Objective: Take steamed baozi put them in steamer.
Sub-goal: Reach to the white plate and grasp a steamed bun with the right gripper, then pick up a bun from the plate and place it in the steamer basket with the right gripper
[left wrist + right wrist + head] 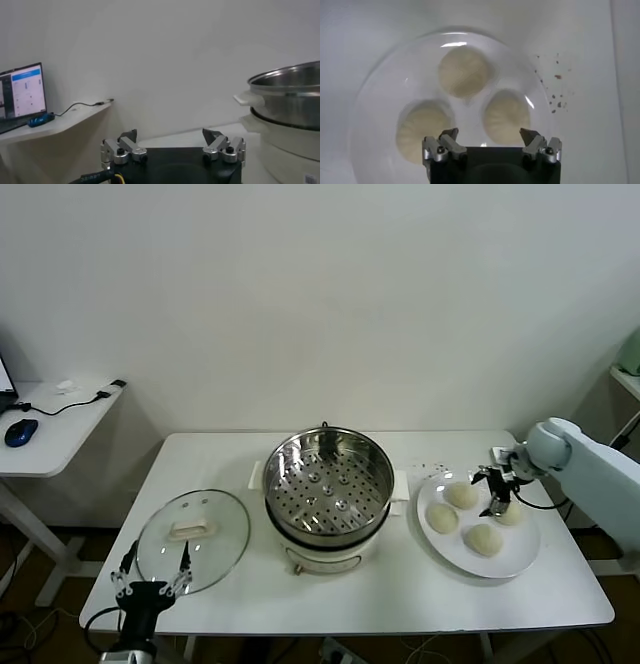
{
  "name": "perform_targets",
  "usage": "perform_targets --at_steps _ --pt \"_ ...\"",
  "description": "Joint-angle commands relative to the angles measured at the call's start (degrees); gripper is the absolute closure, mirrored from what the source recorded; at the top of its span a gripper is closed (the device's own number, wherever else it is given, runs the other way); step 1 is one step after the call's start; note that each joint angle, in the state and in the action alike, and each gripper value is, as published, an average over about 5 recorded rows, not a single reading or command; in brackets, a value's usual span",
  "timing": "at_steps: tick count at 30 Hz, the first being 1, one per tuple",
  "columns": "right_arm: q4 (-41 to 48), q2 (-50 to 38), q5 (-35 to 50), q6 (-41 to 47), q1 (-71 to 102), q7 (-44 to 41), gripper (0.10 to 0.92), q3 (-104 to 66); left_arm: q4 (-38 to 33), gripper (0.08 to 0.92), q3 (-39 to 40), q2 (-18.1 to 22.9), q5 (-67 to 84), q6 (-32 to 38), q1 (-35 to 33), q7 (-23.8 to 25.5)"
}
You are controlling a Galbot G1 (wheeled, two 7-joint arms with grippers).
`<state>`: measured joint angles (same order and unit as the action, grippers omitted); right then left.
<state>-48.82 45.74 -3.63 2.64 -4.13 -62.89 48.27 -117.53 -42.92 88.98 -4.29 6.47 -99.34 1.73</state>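
Stainless-steel steamer is seen empty mid-table, while four steamed baozi are kept on the plate near the right edge, beneath the right gripper, fingers wide open, nothing held.

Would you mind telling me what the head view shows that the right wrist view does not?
Only the head view shows the steamer, the glass lid, the fourth baozi and the left gripper, open near the lid. Both views show dark specks on the table beside the plate. Both show the plate of baozi and the right gripper, open above it.
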Motion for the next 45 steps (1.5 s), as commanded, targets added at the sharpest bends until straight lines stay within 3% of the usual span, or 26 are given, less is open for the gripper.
perform_targets --at_steps 1,24,34,45 --pt "11.02 7.57 -1.65 -1.33 -5.87 -2.13 0.203 7.38 0.97 0.177 -0.12 -0.25 0.04 -0.42 0.94 -0.02" --pt "20.82 15.06 -8.67 -5.03 -0.32 -1.82 0.208 -2.37 2.64 0.177 -0.30 -0.72 -0.51 -0.19 1.01 -0.02" --pt "20.73 14.47 -8.67 -5.23 -0.71 -3.19 0.362 -3.77 2.71 0.177 -0.21 -0.75 -0.60 0.08 0.38 -0.09" --pt "18.94 13.24 -8.35 -5.39 -0.67 -4.55 0.427 -4.31 2.72 0.177 -0.21 -0.79 -0.60 0.55 -0.43 -0.20"
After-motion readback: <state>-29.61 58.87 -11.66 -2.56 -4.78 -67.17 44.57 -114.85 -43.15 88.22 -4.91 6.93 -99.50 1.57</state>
